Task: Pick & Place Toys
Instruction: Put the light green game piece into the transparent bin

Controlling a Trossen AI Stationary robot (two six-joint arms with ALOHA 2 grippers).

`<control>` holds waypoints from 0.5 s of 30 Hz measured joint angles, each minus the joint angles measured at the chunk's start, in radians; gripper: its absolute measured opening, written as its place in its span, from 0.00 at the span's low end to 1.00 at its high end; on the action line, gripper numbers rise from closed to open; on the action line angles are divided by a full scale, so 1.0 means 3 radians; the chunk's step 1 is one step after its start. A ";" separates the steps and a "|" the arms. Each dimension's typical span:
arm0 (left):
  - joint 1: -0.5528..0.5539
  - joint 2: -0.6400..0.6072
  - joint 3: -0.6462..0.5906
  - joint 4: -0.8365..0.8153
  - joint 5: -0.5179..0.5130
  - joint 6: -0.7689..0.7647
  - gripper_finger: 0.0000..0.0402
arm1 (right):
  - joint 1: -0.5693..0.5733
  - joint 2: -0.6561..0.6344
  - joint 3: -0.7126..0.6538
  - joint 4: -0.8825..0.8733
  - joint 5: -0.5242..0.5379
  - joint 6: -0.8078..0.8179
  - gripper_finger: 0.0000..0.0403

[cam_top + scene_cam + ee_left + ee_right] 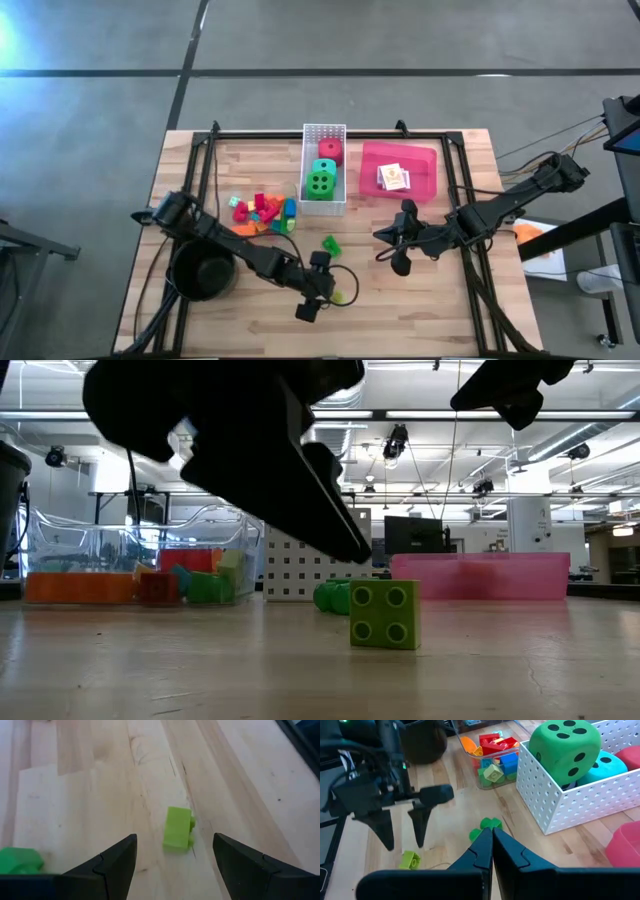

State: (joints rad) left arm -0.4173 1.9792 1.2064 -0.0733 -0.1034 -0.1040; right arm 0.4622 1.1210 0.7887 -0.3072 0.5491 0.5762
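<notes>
While three dice are held in the white perforated basket (324,205), namely a green die (320,181), a teal die (327,166) and a red die (331,150), two green bricks are left loose on the wooden table (420,300). One lime green brick (178,828) is seen ahead of the left gripper (320,292), off the tips of its fingers, in line with the gap between them and untouched by either. The jaws of that gripper are spread apart and nothing is held in them. The second green brick (331,244) is found between the two grippers, nearer the basket. A heap of multicoloured bricks (262,212) is kept in a clear container just left of the basket. One card pack (393,178) is laid in the pink tray (425,160). A round black pot (202,271) is placed under the left arm. The right gripper (397,243) is held above the table right of centre, its jaws pressed together and empty.
</notes>
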 joint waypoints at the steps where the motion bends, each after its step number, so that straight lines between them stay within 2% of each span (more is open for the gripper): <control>1: -0.0001 0.0029 0.0000 0.0034 0.0000 -0.0001 0.65 | -0.0001 0.0000 0.0001 0.0000 0.0000 0.0000 0.02; 9: -0.0001 0.0109 -0.0004 0.0151 0.0013 0.0000 0.65 | 0.0000 0.0000 0.0001 -0.0002 0.0000 0.0000 0.02; 15: -0.0005 0.0224 -0.0005 0.0416 0.0150 0.0003 0.65 | -0.0001 0.0000 0.0001 -0.0003 0.0000 0.0000 0.02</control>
State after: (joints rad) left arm -0.4188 2.0464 1.2049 0.0515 -0.0585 -0.1032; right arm 0.4620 1.1210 0.7891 -0.3080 0.5491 0.5762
